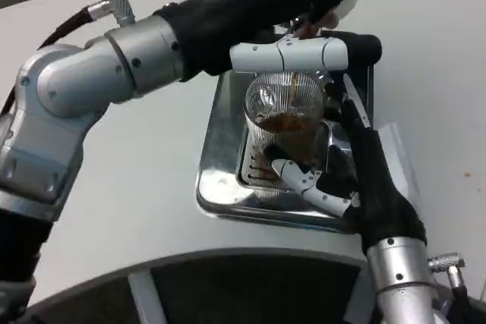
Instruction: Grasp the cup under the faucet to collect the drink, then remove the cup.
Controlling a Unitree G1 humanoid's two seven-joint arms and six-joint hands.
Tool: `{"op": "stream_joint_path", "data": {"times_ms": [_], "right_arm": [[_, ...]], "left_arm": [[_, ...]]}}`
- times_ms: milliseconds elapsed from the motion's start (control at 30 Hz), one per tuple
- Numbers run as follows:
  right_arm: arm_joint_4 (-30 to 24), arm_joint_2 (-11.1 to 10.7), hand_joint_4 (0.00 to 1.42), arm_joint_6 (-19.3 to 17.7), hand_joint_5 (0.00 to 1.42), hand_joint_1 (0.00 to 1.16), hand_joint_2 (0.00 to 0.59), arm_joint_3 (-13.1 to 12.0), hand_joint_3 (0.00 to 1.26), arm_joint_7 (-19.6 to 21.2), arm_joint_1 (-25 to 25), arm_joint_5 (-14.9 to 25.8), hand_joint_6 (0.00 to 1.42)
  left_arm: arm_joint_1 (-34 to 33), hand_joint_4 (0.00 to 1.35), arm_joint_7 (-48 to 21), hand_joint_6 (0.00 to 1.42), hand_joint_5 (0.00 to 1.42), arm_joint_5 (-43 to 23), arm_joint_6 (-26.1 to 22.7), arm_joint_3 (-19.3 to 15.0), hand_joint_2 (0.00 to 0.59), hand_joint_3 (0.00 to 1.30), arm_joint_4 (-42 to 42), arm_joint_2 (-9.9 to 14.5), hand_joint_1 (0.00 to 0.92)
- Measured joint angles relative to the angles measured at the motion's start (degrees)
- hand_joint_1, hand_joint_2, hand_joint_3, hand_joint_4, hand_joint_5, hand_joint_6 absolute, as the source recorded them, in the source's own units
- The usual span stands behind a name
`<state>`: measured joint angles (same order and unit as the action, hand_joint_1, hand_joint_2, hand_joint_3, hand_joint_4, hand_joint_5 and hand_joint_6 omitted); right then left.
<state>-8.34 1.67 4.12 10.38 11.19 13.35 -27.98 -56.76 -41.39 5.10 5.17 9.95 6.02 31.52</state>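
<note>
White round table (152,187), curved front edge, dark floor beyond it at top and below at bottom. Shiny metal drip tray (220,180) sits on table centre-right, rim reflective, brown liquid residue on its inner grate. Small brownish speck (468,174) on tabletop at far right.

- The tabletop (152,187) is white and smooth, with a rounded near edge that curves across the bottom of the view.
- A shiny metal drip tray (216,161) lies directly on the tabletop, right of centre, round-cornered with a raised rim.
- A ribbed clear cup (285,111) stands in the tray's recessed middle, brown drink inside.
- A few tiny brown specks (466,175) mark the tabletop at the far right edge.
- Beyond the far rim the floor looks dark grey.
</note>
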Motion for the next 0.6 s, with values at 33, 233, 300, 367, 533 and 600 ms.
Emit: {"op": "stream_joint_path", "data": {"times_ms": [33,233,300,367,533,600], "right_arm": [[0.4,0.2,0.09,0.0,0.18,0.78,0.225,0.1,0.05,0.4,0.2,0.0,0.19],[2.2,1.0,0.09,0.0,0.18,0.78,0.224,0.5,0.04,1.7,1.2,0.0,0.19],[2.7,1.2,0.09,0.0,0.18,0.78,0.224,0.7,0.04,2.1,1.6,0.0,0.19],[3.5,1.4,0.08,0.0,0.18,0.78,0.224,0.9,0.04,2.5,1.9,0.0,0.19],[4.3,1.9,0.08,0.1,0.18,0.78,0.224,1.0,0.04,2.8,2.2,0.0,0.19],[4.4,2.1,0.08,0.2,0.18,0.78,0.224,1.0,0.03,2.8,2.2,0.0,0.18]], "left_arm": [[0.0,0.00,0.0,0.11,0.00,0.0,0.0,0.0,0.091,0.10,0.0,0.1,0.000],[0.0,0.00,-0.3,0.11,0.00,-0.1,0.0,-0.2,0.091,0.10,-0.1,0.4,0.000],[0.0,0.00,-0.5,0.11,0.00,-0.1,0.0,-0.3,0.091,0.10,-0.1,0.6,0.000],[0.0,0.00,-0.6,0.11,0.00,-0.1,0.0,-0.4,0.091,0.10,-0.1,0.7,0.000],[0.0,0.00,-0.7,0.11,0.00,-0.2,0.0,-0.4,0.090,0.10,-0.3,0.9,0.000],[0.0,0.00,-0.7,0.11,0.00,-0.2,0.0,-0.4,0.090,0.10,-0.3,1.0,0.000]]}}
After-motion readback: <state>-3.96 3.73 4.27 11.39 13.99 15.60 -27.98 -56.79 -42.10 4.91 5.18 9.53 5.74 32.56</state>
